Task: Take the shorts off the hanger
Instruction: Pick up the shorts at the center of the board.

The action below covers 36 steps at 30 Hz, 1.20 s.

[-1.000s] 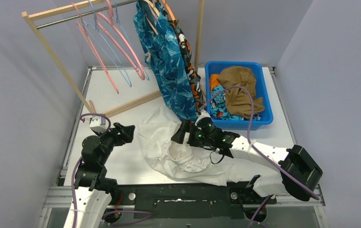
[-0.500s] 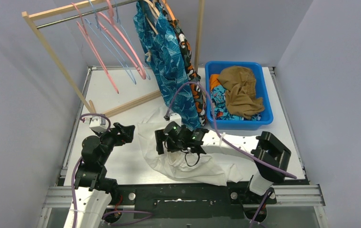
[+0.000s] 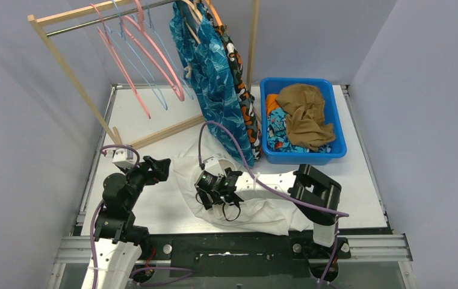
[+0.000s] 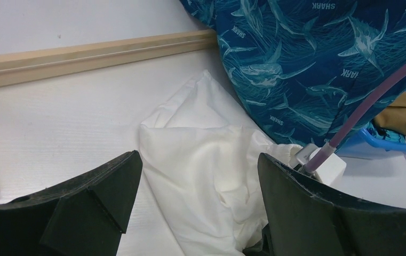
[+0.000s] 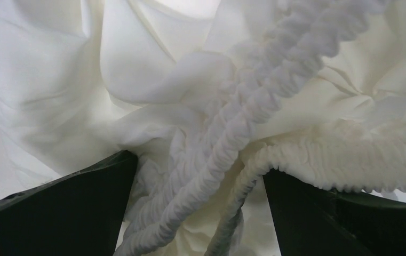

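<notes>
The right gripper (image 5: pixel 198 165), at lower centre of the top view, stands with its jaws spread wide over the white shorts (image 3: pixel 262 214). In the right wrist view we see their gathered elastic waistband (image 5: pixel 254 106) running up between the two fingers, not clamped. The left gripper (image 4: pixel 199 160), at lower left of the top view, is likewise spread wide and holds nothing; it points toward the near edge of the white shorts. These lie crumpled on the table (image 3: pixel 136 114), off any hanger. Above them, at upper centre, the teal shark-print shorts (image 3: pixel 220 96) hang from the wooden rack (image 3: pixel 73 81). The orange-black-white camouflage shorts (image 3: pixel 248 111) hang just behind, to their right. Bare pink hangers (image 3: pixel 154 54) hang at upper left. At right, the blue bin (image 3: pixel 301 158) holds the brown shorts (image 3: pixel 304 114) on top of other printed fabric.
</notes>
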{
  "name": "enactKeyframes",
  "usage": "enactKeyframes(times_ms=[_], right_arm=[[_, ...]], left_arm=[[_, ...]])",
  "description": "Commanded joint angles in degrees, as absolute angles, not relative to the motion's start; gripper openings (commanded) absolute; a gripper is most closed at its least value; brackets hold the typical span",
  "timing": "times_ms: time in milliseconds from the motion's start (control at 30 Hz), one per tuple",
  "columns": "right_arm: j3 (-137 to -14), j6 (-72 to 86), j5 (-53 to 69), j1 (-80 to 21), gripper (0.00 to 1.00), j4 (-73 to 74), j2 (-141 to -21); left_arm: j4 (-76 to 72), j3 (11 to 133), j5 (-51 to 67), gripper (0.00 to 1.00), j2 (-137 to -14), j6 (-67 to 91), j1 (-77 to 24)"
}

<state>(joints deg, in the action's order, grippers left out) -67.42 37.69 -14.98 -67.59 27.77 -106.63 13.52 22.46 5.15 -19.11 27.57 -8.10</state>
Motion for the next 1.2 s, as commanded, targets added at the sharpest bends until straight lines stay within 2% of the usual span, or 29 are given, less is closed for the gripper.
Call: enactKeyframes(times_ms=[0, 100, 233, 300, 400, 433, 767, 1067, 1167], right_arm=[[-65.07, 34.63, -14.61, -68.08, 0.83, 26.42, -110.08], [-63.27, 34.72, -15.24, -68.11, 0.60, 24.42, -109.11], [-61.52, 33.79, -17.84, -67.96, 0.43, 22.60, -105.84], [-60.10, 32.85, -18.64, -67.76, 0.31, 20.68, -103.31], [-57.04, 30.59, -18.91, -67.51, 0.05, 15.67, -97.80], [-56.35, 30.21, -19.44, -67.47, 0.01, 14.74, -96.18], [-53.74, 28.03, -30.26, -67.50, 0.00, 12.88, -75.59], [-49.25, 30.84, -46.23, -66.40, 0.00, 17.26, -50.43], [-49.76, 32.52, -49.78, -65.68, 0.00, 21.04, -45.29]], left_arm=[[11.18, 24.87, 4.92, 0.80, -18.80, 26.78, -7.74], [11.16, 24.87, 4.95, 0.80, -18.85, 26.81, -7.80], [11.16, 24.87, 5.01, 0.80, -18.88, 26.81, -7.80], [11.17, 24.87, 4.88, 0.80, -18.87, 26.81, -7.74], [11.20, 24.87, 4.88, 0.80, -18.98, 26.81, -7.71], [11.20, 24.87, 4.96, 0.80, -18.98, 26.81, -7.78], [11.16, 24.88, 5.11, 0.80, -19.20, 26.80, -7.73], [11.03, 24.87, 5.30, 0.80, -19.29, 26.81, -7.73], [10.96, 24.78, 5.37, 0.80, -19.47, 26.89, -7.65]])
